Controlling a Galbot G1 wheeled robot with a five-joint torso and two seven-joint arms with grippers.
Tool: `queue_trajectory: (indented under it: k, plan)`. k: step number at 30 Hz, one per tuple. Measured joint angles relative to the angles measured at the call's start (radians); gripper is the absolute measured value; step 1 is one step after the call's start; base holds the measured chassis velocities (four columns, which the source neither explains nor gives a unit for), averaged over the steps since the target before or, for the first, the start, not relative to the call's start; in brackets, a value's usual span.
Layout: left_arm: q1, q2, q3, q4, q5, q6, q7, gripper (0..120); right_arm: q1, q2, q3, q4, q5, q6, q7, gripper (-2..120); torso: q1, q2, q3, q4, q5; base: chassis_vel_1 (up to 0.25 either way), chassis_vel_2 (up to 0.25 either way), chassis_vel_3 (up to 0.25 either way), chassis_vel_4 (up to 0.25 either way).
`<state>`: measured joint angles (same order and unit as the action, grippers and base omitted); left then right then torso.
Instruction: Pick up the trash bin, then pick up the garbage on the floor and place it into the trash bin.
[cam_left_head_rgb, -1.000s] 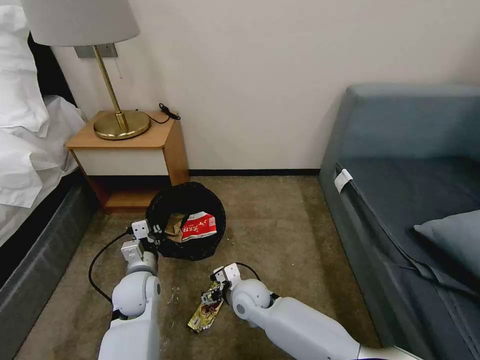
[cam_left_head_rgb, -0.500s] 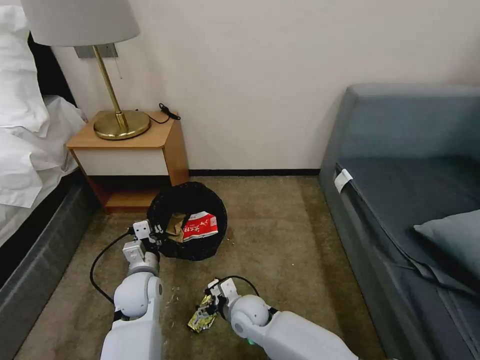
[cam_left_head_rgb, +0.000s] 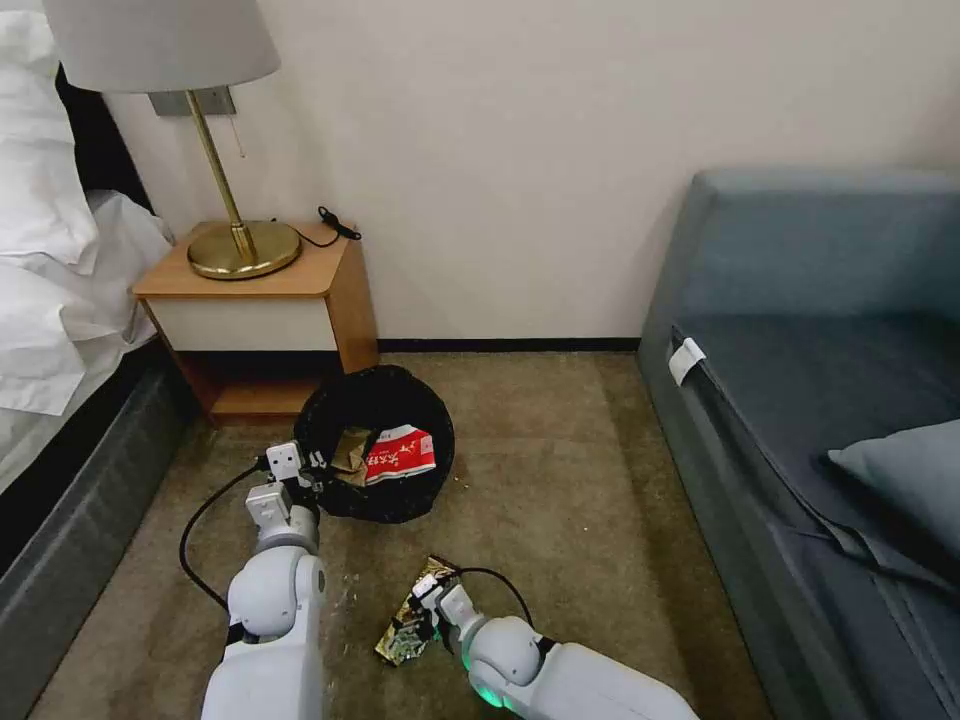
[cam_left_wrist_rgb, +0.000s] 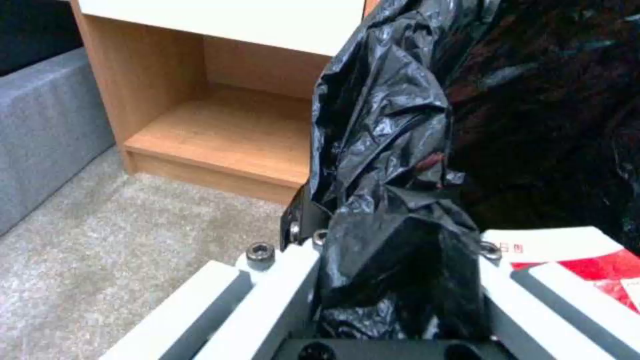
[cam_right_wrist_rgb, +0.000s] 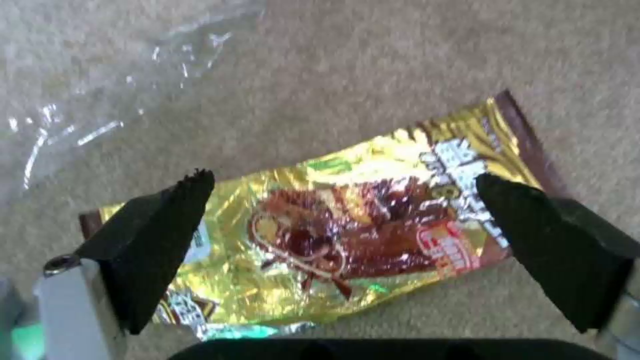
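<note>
Gold-brown wrapper (cam_right_wrist_rgb: 347, 235) flat on carpet near the trash bin (cam_left_head_rgb: 375, 440), right gripper (cam_right_wrist_rgb: 340, 225) spread wide over it in wrist view, pulled nearer the robot than a second ago, left gripper (cam_left_wrist_rgb: 393, 260) clamped on the bin's black liner (cam_left_wrist_rgb: 387, 125), red-and-white packet (cam_left_head_rgb: 400, 452) inside.

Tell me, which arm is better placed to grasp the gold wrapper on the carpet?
The right. The right gripper is open directly over the gold wrapper, while the left gripper is shut on the trash bin.
</note>
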<state>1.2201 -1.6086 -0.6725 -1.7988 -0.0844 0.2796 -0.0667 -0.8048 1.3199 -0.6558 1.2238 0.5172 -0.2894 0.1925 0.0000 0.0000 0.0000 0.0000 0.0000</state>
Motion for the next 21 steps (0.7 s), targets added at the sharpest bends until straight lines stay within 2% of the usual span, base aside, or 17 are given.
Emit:
queue_trajectory:
  k: [7,21]
  plan:
    - [0.009,0.0,-0.003,-0.014,0.0,0.0,0.0,1,0.012,0.012,-0.006,-0.053,-0.015,0.044,-0.026,100,0.0,0.0,0.0,0.0,0.0,0.0,0.0,0.0,0.0]
    - [0.016,0.0,0.0,-0.019,0.007,0.0,0.0,1,0.066,0.034,-0.023,-0.14,0.003,0.038,-0.026,100,0.0,0.0,0.0,0.0,0.0,0.0,0.0,0.0,0.0]
